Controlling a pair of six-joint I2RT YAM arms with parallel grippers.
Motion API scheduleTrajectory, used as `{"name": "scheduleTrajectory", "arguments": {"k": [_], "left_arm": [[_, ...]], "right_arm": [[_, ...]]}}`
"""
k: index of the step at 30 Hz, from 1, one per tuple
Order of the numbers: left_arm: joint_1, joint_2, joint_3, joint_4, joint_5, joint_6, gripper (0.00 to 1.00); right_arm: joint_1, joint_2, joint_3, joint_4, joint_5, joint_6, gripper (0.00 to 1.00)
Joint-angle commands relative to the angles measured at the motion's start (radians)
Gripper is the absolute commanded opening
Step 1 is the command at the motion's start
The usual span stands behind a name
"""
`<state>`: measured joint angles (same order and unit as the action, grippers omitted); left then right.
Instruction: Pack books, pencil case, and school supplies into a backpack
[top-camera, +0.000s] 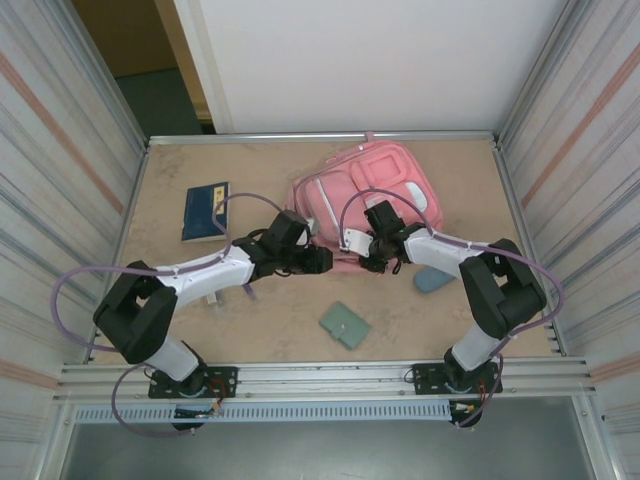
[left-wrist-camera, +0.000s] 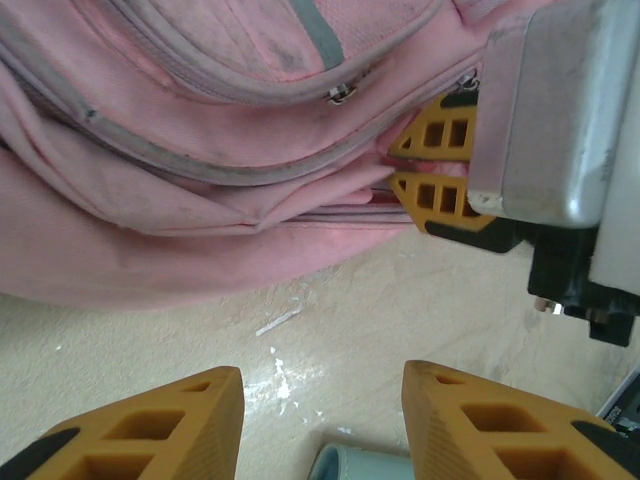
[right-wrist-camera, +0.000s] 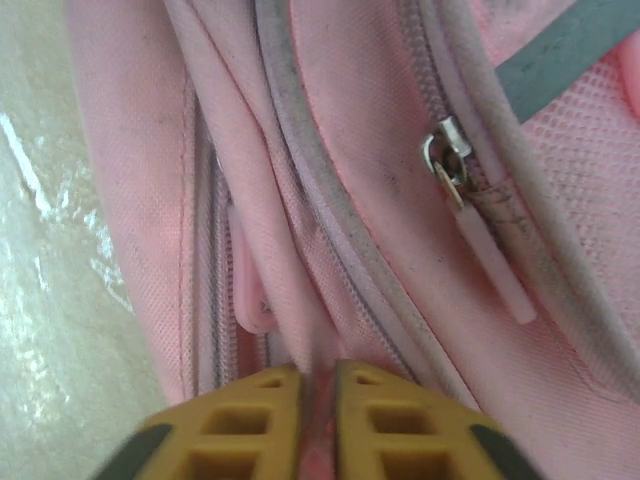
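Right hand pinches pink backpack fabric, left hand spread (book's print unreadable).

This is a robotics lab test cell. A tan worktable sits boxed in by ribbed translucent panels at 9 and 3 o'clock and a plain white board at 12. An aluminium rail at 6 o'clock carries two bolted arm bases, with purple cables looping loose. A gap at 11 o'clock opens onto a dark floor beyond.
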<state>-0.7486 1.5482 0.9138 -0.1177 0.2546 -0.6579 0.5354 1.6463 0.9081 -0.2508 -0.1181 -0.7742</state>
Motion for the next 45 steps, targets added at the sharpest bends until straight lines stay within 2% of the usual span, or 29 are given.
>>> {"name": "scheduleTrajectory", "arguments": {"k": [1,5,17,22,29,33,39,43,45], "left_arm": [[-0.011,0.022,0.036,0.040,0.031,-0.020,0.45],[-0.015,0.032,0.050,0.039,0.031,-0.020,0.45],[-0.056,0.037,0.142,0.021,0.004,0.128,0.47],[-0.139,0.095,0.236,-0.127,-0.180,0.232,0.47],[-0.145,0.102,0.231,-0.156,-0.383,0.149,0.53],[-0.145,0.115,0.223,-0.115,-0.449,0.140,0.57],[-0.147,0.144,0.222,-0.080,-0.472,0.131,0.61],[-0.147,0.133,0.190,-0.078,-0.454,0.118,0.60],[-0.146,0.123,0.164,-0.074,-0.426,0.119,0.59]], "right_arm": [[-0.011,-0.034,-0.020,0.055,-0.123,0.075,0.03],[-0.063,-0.117,-0.022,0.093,-0.280,0.199,0.00],[-0.114,-0.238,-0.040,0.137,-0.391,0.334,0.00],[-0.117,-0.250,-0.034,0.143,-0.422,0.373,0.00],[-0.118,-0.254,-0.046,0.186,-0.493,0.445,0.00],[-0.117,-0.257,-0.061,0.228,-0.525,0.482,0.00],[-0.117,-0.261,-0.064,0.234,-0.553,0.500,0.00],[-0.118,-0.259,-0.040,0.143,-0.502,0.458,0.00],[-0.117,-0.251,-0.027,0.076,-0.451,0.400,0.10]]}}
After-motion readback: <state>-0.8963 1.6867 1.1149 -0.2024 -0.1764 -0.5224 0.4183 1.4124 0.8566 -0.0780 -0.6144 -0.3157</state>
